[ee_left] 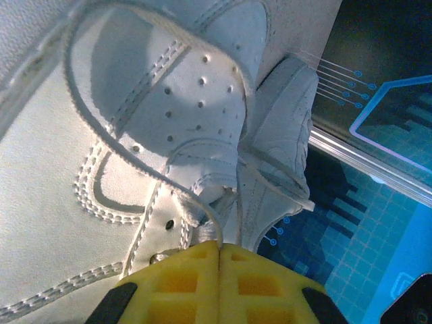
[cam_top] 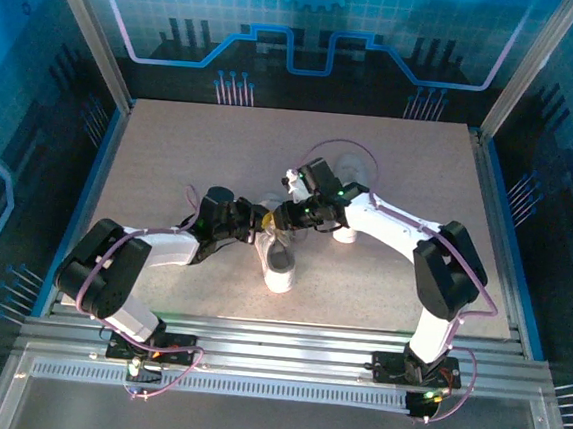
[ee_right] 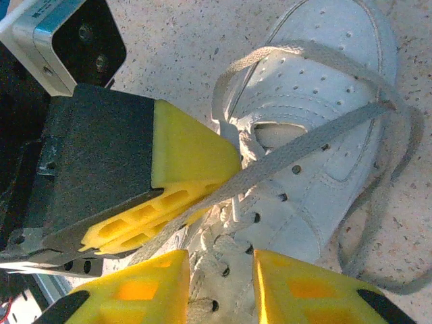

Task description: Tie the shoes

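White perforated shoes (ee_left: 189,115), pale laces (ee_right: 297,160) perhaps grey, yellow-padded right hand (ee_right: 221,277), speckled beige table (ee_right: 175,40)

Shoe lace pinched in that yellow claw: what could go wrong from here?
The left gripper is shut on a lace curving loosely over the shoe. A hard pull might drag the shoe or slip the lace free. The right gripper, jaws open over the eyelets, might close on the wrong strand. The two grippers sit close together, so they might bump.
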Motion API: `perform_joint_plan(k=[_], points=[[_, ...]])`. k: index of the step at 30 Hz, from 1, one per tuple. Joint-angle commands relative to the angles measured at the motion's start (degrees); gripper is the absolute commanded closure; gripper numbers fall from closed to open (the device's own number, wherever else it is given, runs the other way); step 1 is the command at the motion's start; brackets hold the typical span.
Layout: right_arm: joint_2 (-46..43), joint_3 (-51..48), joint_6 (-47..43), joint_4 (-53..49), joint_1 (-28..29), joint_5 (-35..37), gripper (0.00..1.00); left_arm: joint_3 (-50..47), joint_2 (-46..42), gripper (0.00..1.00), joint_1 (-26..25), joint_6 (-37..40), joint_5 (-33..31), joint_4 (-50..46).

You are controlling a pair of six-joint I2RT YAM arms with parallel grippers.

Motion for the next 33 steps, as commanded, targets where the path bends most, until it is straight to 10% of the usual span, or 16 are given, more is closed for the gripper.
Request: perform_joint_plan(k=[1, 11, 20, 33], points=[[1.39, 1.99, -0.57, -0.03, -0.73, -1.19, 0.7, 0.76, -0.84, 1.0, -0.62, -0.74, 1.15, 1.73], [4.24, 4.35, -1.71, -1.06, -0.96, -2.05, 0.71, 1.37, -0.66, 1.0, -1.15, -0.69, 1.45, 1.73], [1.66, 4.41, -5.51, -1.48, -1.69, -0.63, 1.0, 1.03, -0.16, 1.0, -1.05, 2.58, 4.65, 2.6], [-6.51, 3.12, -10.9, -11.61, -3.36, 0.17, 1.0, -0.34, -6.2, 0.56, 1.9, 16.54, 6.02, -6.8]])
